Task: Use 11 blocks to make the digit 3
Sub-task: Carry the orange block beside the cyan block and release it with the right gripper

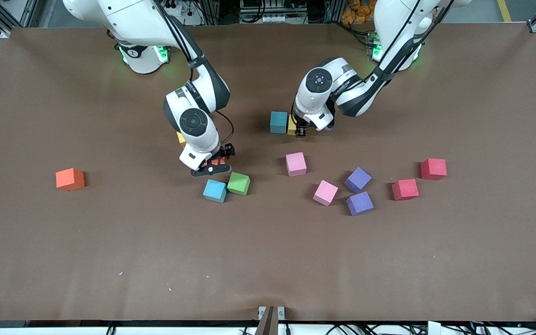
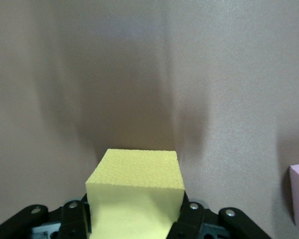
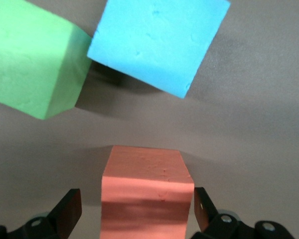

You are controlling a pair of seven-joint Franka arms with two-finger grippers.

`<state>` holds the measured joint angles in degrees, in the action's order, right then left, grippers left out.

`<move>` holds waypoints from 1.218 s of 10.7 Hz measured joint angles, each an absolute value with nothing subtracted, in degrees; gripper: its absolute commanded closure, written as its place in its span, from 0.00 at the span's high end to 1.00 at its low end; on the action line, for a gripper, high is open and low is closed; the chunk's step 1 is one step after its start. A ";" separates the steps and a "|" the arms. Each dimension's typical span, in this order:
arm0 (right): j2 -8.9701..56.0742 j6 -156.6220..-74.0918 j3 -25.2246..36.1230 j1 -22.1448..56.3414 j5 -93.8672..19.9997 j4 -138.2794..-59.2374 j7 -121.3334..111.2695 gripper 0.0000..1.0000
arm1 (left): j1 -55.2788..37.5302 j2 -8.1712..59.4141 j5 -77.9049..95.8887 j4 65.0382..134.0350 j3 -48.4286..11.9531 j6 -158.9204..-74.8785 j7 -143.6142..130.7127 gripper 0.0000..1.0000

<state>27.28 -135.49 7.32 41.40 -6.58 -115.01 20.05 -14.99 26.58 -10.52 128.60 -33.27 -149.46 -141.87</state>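
Left gripper (image 1: 299, 131) clamps a yellow block (image 2: 137, 191) beside a teal block (image 1: 278, 122); right gripper (image 1: 212, 166), fingers apart, straddles an orange block (image 3: 145, 191).

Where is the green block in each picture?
Front view: green block beside the light blue block, just below the right gripper.
Left wrist view: not in it.
Right wrist view: green block in the upper corner.
Shared landmark: the light blue block touching it.

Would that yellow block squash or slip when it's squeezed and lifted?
The yellow block, shut in the left gripper, looks like pebbly matte foam: probably grippy and light. Its edges look square, so it likely gives little.
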 measured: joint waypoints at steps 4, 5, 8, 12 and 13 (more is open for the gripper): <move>27.28 -136.11 7.35 41.50 -6.59 -115.45 20.05 0.89 | -15.03 26.98 -10.66 128.04 -33.27 -149.46 -141.93 0.10; 27.28 -136.56 7.38 41.50 -6.59 -115.66 20.04 0.79 | -15.10 27.04 -10.72 127.97 -33.27 -149.46 -141.93 0.98; 27.28 -136.95 7.43 41.48 -6.61 -116.26 20.04 0.48 | -15.39 27.16 -11.17 127.88 -33.27 -149.36 -143.29 1.00; 27.18 -136.93 7.40 41.54 -6.61 -116.22 19.76 0.05 | -15.52 26.27 -12.22 126.65 -33.31 -145.32 -144.19 1.00; 27.17 -136.93 7.34 41.82 -6.61 -116.18 19.74 0.00 | -15.52 25.23 -12.22 126.29 -33.36 -144.27 -144.30 1.00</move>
<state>27.17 -136.93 7.34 41.82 -6.61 -116.18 19.74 -15.52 25.23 -12.22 126.29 -33.36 -144.27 -144.30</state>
